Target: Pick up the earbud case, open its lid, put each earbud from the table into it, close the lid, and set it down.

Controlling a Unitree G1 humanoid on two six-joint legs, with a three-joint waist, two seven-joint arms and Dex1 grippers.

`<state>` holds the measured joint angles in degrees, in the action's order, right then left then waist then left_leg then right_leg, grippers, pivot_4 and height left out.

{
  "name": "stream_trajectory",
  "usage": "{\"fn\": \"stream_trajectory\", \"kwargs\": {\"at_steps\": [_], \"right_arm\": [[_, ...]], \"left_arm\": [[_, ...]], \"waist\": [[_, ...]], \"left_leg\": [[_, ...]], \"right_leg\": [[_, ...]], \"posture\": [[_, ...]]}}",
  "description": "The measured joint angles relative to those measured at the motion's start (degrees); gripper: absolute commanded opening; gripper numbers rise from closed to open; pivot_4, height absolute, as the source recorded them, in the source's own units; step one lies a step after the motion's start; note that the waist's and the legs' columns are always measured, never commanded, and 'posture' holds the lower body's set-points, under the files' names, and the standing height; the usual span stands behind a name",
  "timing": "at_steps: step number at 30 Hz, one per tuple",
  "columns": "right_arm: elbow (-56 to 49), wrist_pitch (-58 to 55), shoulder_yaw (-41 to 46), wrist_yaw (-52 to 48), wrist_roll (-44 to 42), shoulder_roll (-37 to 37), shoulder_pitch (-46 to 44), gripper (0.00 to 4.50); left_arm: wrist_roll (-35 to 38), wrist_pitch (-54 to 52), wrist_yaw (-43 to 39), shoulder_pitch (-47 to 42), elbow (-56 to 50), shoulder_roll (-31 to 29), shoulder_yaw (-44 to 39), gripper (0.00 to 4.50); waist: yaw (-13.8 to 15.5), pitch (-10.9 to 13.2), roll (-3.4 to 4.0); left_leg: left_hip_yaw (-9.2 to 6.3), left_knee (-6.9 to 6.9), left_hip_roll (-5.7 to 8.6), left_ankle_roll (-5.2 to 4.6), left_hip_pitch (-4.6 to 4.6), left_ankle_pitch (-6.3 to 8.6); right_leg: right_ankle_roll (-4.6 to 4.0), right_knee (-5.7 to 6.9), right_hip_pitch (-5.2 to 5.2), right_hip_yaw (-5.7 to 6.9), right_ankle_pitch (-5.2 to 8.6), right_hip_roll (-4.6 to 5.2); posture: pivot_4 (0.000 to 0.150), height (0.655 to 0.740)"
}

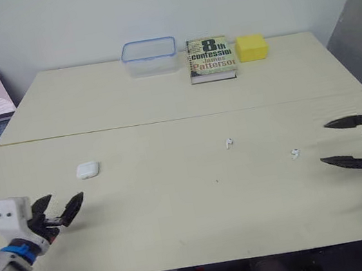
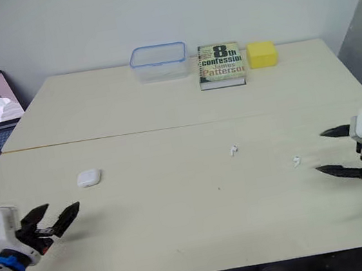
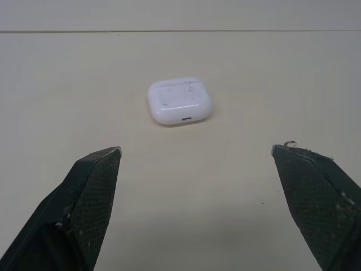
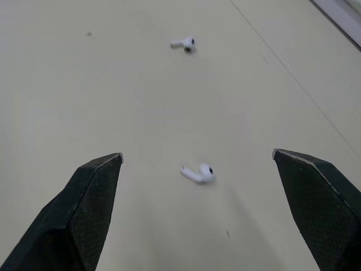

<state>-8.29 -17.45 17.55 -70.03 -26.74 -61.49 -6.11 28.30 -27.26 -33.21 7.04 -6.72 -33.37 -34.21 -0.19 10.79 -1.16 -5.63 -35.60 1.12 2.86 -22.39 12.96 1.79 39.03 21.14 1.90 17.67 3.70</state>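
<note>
Left wrist view: left hand [image 3: 195, 149] released, spread wide, closed earbud case [image 3: 180, 100] just ahead, untouched. Right hand [image 4: 197, 153] likewise released, nearer earbud [image 4: 198, 173] just ahead, farther earbud [image 4: 184, 43] beyond. Step in hand: picking up the case. Next, probably advance and close across it. Bare surface [image 1: 180, 213] all round, near edge by both hands. Plastic container [image 1: 149, 57] and book [image 1: 210, 59] far back.

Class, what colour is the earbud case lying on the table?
White. The earbud case shows best in the left wrist view, lid closed, on the pale table.
</note>
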Motion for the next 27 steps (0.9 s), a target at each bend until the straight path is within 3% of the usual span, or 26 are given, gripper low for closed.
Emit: {"fn": "stream_trajectory", "kwargs": {"at_steps": [11, 27], "right_arm": [[-10.3, -15.0, -10.4, 2.6, -9.2, 3.5, -19.9, 4.48], [-11.1, -18.0, -13.1, 1.4, -10.4, 4.1, -23.6, 4.48]], "left_arm": [[-2.9, -3.3, 10.9, -10.3, 4.5, 3.4, 6.0, 4.50], [-8.1, -5.0, 15.2, -20.9, 15.4, 3.1, 12.1, 4.50]], "waist": [[0.2, 0.0, -0.03], [0.1, 0.0, -0.03]], "left_leg": [[-0.16, -0.37, 0.08, 0.00, -0.50, 0.01], [-0.07, -0.40, 0.05, 0.00, -0.43, 0.00]], "right_leg": [[-0.19, -0.08, 0.20, 0.11, -0.30, -0.23], [-0.08, -0.02, 0.22, 0.14, -0.41, -0.27]], "posture": [[0.150, 0.7400], [0.150, 0.7400]]}}
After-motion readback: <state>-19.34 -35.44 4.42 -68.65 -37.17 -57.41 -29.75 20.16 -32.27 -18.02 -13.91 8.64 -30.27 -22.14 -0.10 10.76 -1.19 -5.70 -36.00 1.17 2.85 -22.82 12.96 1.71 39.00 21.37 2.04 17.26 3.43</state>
